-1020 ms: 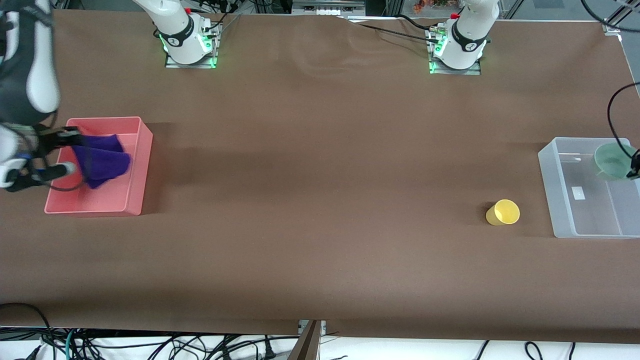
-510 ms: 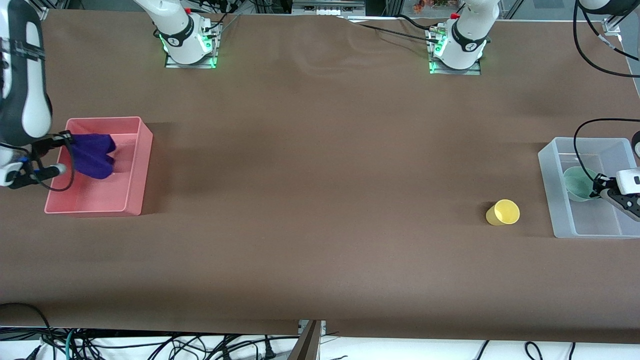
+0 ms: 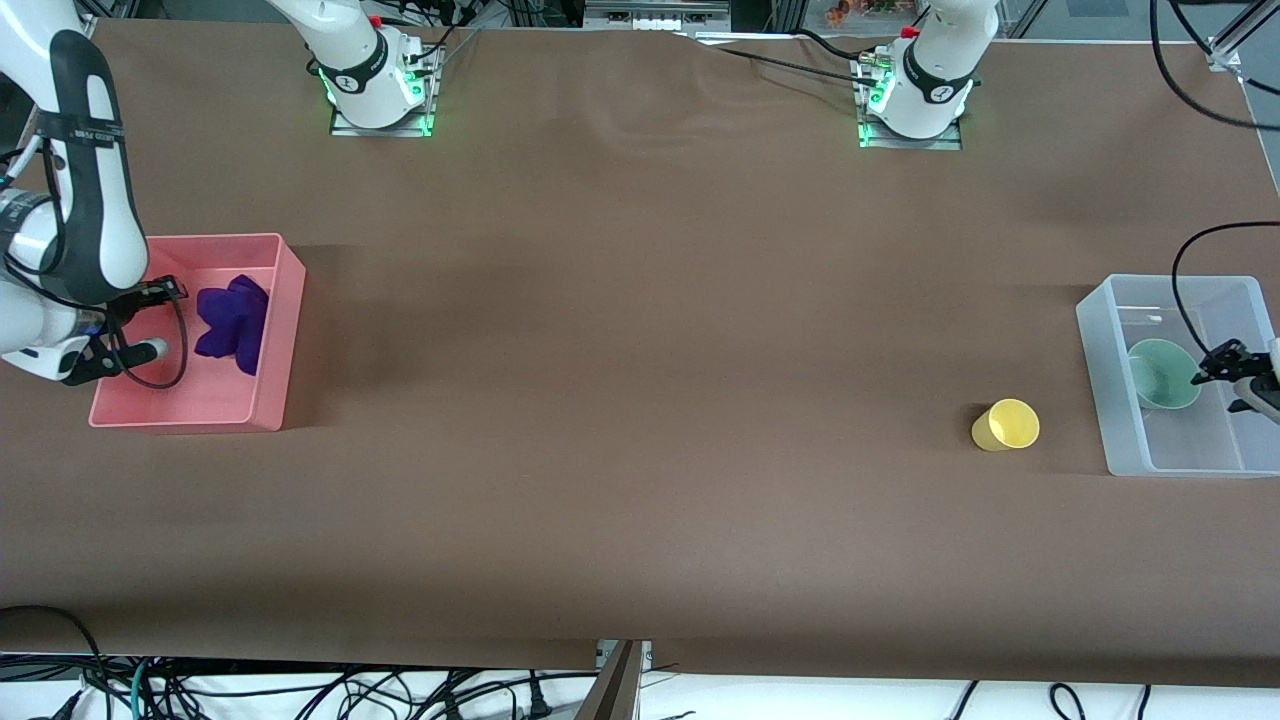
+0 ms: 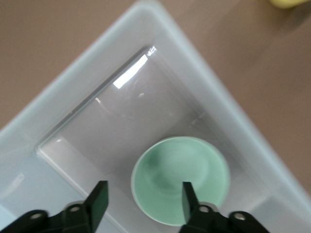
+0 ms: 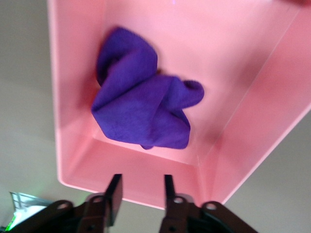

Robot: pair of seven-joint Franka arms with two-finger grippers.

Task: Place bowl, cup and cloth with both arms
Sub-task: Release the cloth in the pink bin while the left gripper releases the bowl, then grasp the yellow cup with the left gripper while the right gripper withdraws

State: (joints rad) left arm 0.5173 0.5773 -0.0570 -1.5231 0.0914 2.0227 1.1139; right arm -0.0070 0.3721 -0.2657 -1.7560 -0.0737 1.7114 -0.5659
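Lying loose and crumpled in the pink rectangular plastic bin (image 3: 265, 400), the fuzzy deep purple cloth (image 3: 232, 322) has just left the right gripper (image 3: 150, 320), whose fingers now stand open and empty over the bin's edge. At the left arm's end of the worktop (image 3: 640, 400), the small pale mint-green bowl (image 3: 1163, 373) sits upright on the clear plastic bin's (image 3: 1110, 400) floor, the left gripper (image 3: 1228, 365) spread open just above it. A few seconds ago both were gripped. Two placements look done; the small yellow plastic cup (image 3: 1006, 424) remains on the worktop beside the clear bin.
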